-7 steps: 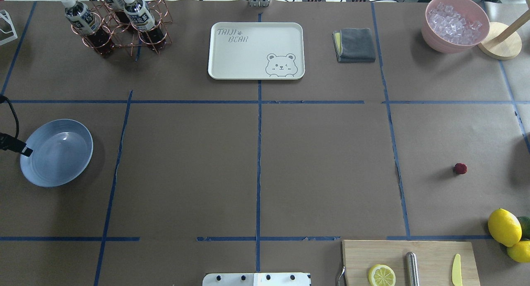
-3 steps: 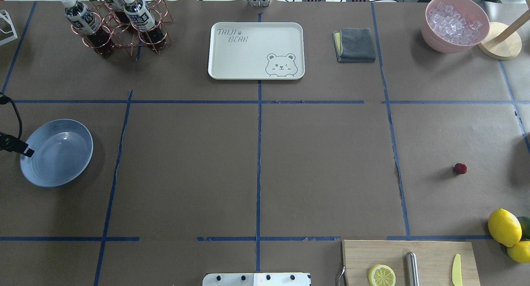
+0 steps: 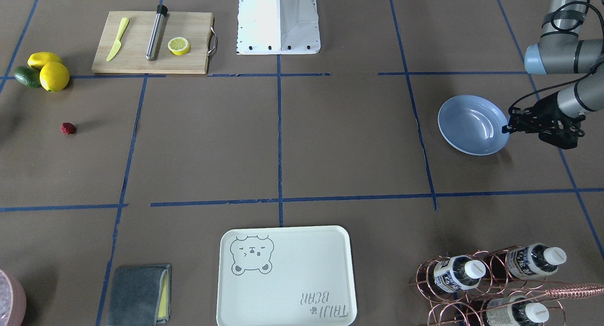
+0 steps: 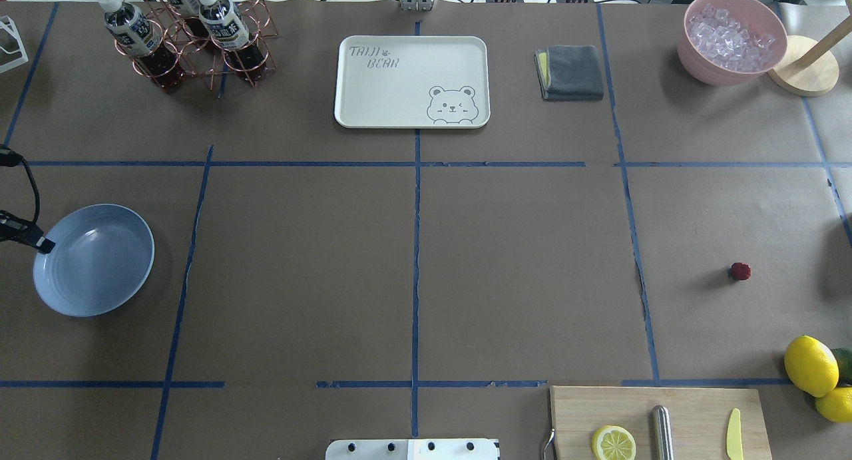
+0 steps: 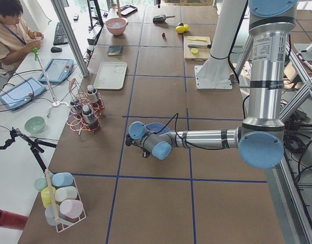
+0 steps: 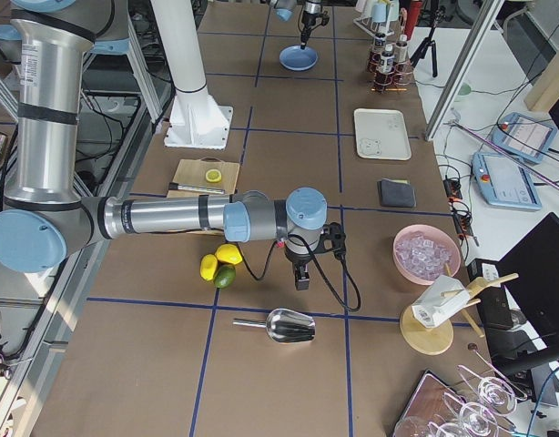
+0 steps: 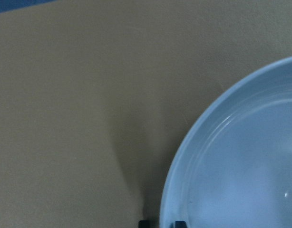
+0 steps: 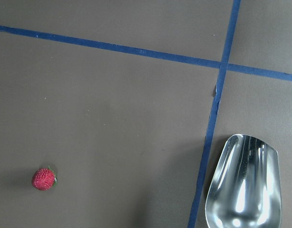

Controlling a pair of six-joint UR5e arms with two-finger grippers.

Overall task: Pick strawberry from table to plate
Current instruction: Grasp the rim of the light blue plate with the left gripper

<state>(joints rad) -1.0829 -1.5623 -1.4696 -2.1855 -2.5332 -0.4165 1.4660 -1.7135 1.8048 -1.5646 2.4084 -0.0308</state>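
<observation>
Plate (image 4: 100, 267) now lies flat on worktop (image 4: 519, 280) and slightly nearer robot than a moment ago. Left fingers (image 4: 44, 245) straddle its rim; pinching or loosened, cannot tell. Judged: plate being positioned, fruit step not begun.

Strawberry (image 4: 740, 271) unmoved on worktop, far right, well apart from plate. Right fingers (image 6: 300, 278) hang above that side; spread or pressed together, cannot tell.

Count:
- one strawberry
- one plate
- two whole lemons (image 4: 811, 365)
- one lemon half (image 4: 614, 443)
- one avocado (image 4: 844, 363)
- three bottles (image 4: 223, 24)
- one tray (image 4: 399, 87)
- one scoop (image 8: 243, 185)
</observation>
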